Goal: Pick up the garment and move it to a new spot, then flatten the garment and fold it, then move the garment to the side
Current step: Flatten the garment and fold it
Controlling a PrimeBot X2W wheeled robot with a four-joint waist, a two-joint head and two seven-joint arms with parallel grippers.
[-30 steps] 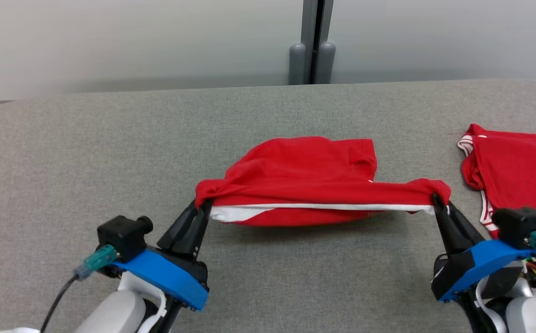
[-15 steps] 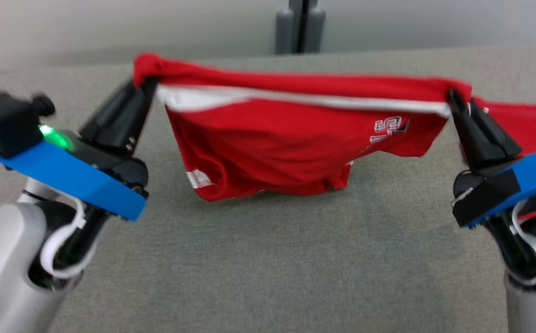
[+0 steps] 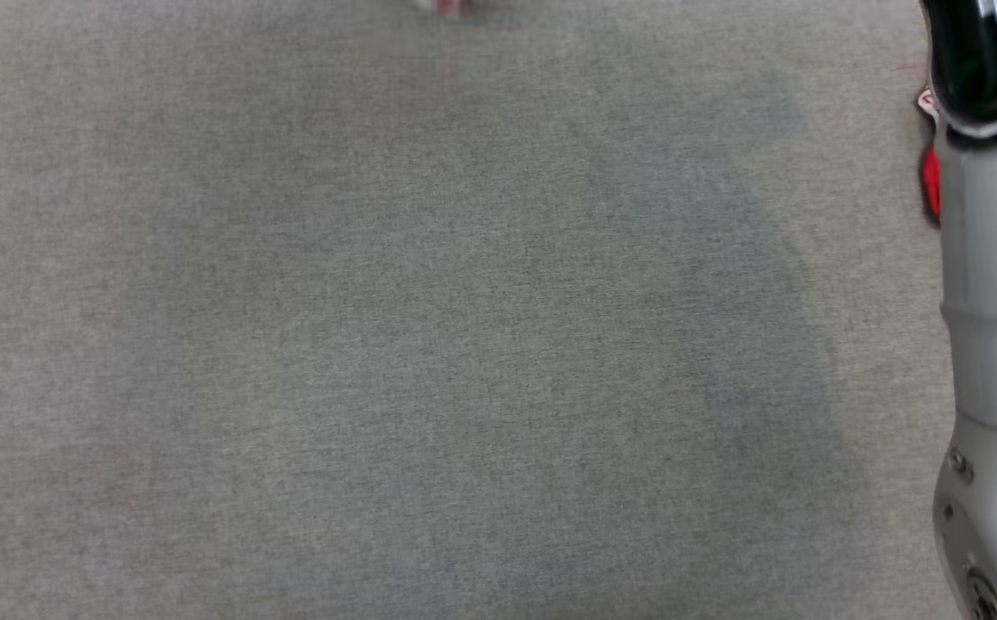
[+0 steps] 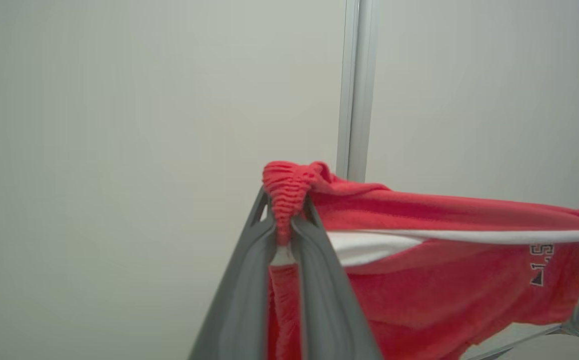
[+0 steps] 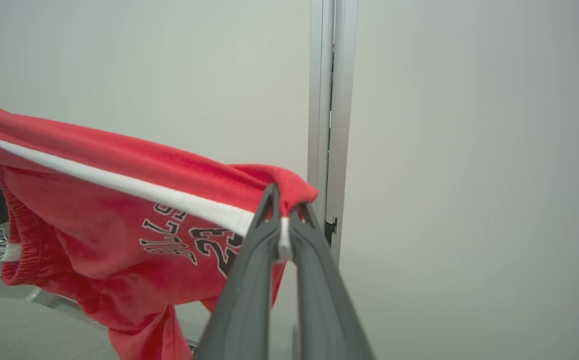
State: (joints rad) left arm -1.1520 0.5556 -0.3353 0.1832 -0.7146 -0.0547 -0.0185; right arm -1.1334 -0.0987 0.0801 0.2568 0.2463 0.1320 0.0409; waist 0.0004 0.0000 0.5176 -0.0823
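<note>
The left gripper is clamping its two grey fingers on a bunched, ribbed corner of the red garment, which is puckering up above the fingertips and trailing down between the fingers. From there the cloth is stretching away to the right of the fingers as a taut band held up in the air. A white stripe is running along it, and the body is sagging below. Part of a dark print is showing near the far end. The right gripper is pinching the opposite corner, fingers closed on the fabric with the white edging caught between them. Here the garment is hanging out to the left of and below those fingertips, its "23" lettering sitting just left of the fingers. Beyond both pairs of fingers a pale wall and an upright metal post are standing. In the head view a pale forearm is crossing the right edge above the grey table, and a red sliver is peeking out beside it, too little to identify.
</note>
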